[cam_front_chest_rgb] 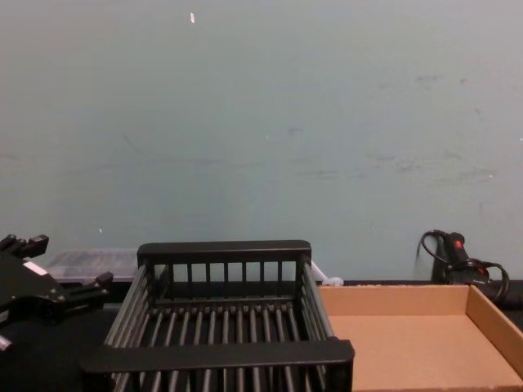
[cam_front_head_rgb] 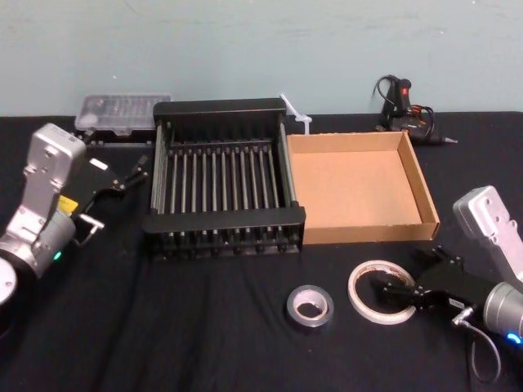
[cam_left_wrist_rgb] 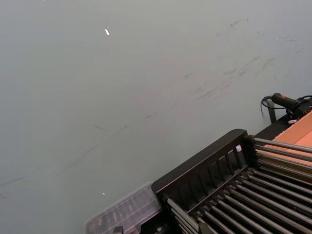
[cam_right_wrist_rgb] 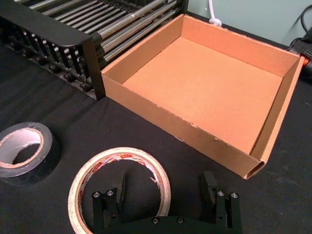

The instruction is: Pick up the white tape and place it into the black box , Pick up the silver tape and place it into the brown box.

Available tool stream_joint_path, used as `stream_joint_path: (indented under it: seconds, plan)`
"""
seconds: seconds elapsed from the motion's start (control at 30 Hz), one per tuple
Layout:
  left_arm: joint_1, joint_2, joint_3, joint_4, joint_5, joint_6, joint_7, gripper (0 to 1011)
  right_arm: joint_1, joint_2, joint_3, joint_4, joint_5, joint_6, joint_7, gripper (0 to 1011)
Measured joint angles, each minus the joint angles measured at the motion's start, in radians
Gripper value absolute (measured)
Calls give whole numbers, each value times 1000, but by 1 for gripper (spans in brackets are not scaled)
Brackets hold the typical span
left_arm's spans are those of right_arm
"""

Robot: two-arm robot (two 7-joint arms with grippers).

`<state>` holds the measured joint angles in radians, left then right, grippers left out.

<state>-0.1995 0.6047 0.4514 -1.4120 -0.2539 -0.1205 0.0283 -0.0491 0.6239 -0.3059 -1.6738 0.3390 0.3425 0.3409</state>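
Straddling the near rim of the flat white roll of tape with red print [cam_right_wrist_rgb: 119, 187], the right claw [cam_right_wrist_rgb: 165, 202] hangs open, at 5 o'clock on the black tabletop [cam_front_head_rgb: 204, 327], seemingly lined up to pinch that rim. The small grey-silver tape roll [cam_front_head_rgb: 310, 305] lies at 9 o'clock of it; the black slatted crate [cam_front_head_rgb: 222, 175] waits at 10, the shallow brown cardboard box [cam_front_head_rgb: 359, 188] at 12. The left claw [cam_front_head_rgb: 122, 175] idles open at 9 o'clock of the crate.
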Motion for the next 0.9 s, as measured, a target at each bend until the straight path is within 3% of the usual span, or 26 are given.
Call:
stream_joint_path:
  seconds: [0.9]
  plan:
    - [0, 0, 0, 0, 0, 0, 0, 1001, 6, -30, 14, 20, -27, 20, 35, 1002]
